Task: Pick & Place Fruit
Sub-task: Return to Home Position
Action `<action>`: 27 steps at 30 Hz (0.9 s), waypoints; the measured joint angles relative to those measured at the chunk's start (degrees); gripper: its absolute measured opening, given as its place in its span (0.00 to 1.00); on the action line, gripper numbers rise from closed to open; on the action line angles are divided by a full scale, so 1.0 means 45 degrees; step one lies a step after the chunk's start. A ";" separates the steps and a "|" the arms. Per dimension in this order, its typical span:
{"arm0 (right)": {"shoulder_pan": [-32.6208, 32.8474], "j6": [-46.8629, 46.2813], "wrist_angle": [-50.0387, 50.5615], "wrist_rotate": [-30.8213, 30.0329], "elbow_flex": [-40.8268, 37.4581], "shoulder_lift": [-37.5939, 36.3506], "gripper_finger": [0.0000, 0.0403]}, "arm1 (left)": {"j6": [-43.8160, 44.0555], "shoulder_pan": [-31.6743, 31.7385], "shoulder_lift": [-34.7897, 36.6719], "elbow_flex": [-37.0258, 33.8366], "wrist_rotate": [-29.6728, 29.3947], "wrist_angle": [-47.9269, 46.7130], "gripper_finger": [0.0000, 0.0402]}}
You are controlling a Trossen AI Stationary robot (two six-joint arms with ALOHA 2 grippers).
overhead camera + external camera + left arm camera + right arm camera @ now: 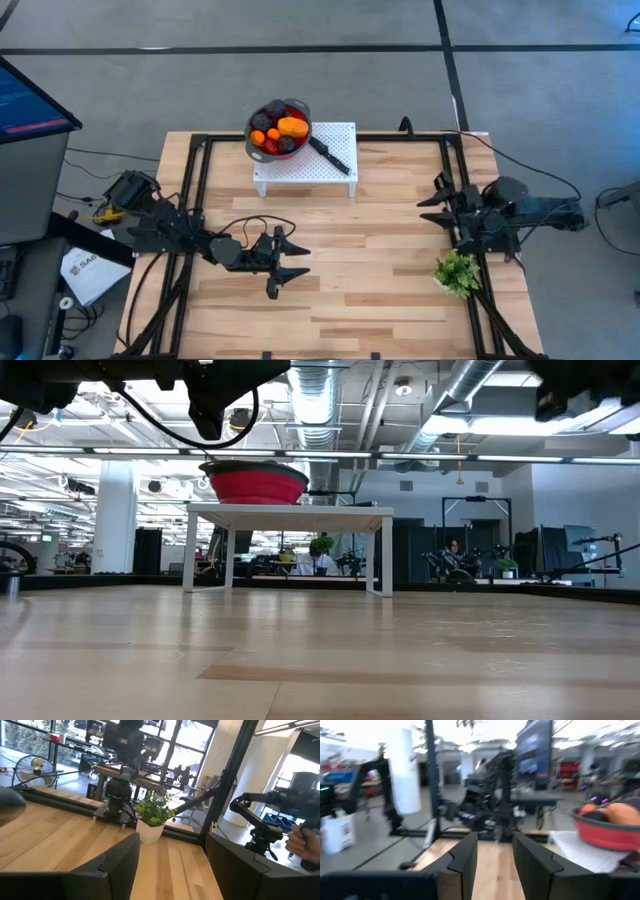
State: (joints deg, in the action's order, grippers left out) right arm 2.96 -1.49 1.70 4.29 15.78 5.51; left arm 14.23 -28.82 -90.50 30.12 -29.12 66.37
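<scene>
The fruit [281,131] lies piled in a red bowl with a grey rim [252,139]: dark round pieces, red ones, small orange balls and one oblong orange-yellow piece [293,127]. The bowl stands on a small white perforated stand [335,165] near the table's far edge; in the low view the bowl [255,484] sits on the stand [290,512]. In the right wrist view the bowl [607,835] shows with the fruit [615,813] in it. My left gripper [291,270] is open over the table's near left part. My right gripper [430,204] is open at the table's right side.
A black knife-like tool [331,155] lies on the white stand beside the bowl. A green leafy sprig in a white pot [458,272] stands near the table's right edge, seen in the left wrist view as a plant [152,815]. Black frame rails [195,180] run along the table's sides.
</scene>
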 joint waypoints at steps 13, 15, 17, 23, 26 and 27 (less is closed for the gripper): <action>-0.2742 -0.0999 -0.1261 -0.0267 -0.2899 -0.1195 0.29 | -0.0250 0.0478 0.0832 -0.0327 -0.0670 0.0034 0.55; -0.2782 -0.1009 -0.1418 -0.0225 -0.3226 -0.1178 0.29 | -0.0244 0.0898 0.1703 -0.0948 -0.0009 -0.0043 0.54; -0.2723 -0.1017 -0.1352 -0.0153 -0.3403 -0.1191 0.29 | -0.0263 0.1412 0.2799 -0.1714 0.0898 -0.0029 0.51; -0.2309 -0.1012 -0.0947 0.0059 -0.3407 -0.1154 0.29 | -0.0897 0.2862 0.6835 -0.4374 0.1714 -0.0282 0.42; -0.2150 -0.1012 -0.0709 0.0055 -0.3407 -0.1152 0.29 | -0.1528 0.3065 0.9128 -0.5735 0.1746 -0.0354 0.35; -0.2127 -0.1012 -0.0719 0.0059 -0.3407 -0.1154 0.29 | -0.1706 0.3062 0.9867 -0.6156 0.1778 -0.0450 0.32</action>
State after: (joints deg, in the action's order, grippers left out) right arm -6.61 -6.04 -1.53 4.56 0.45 0.32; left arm 6.56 -15.04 -46.10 2.42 -21.12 64.35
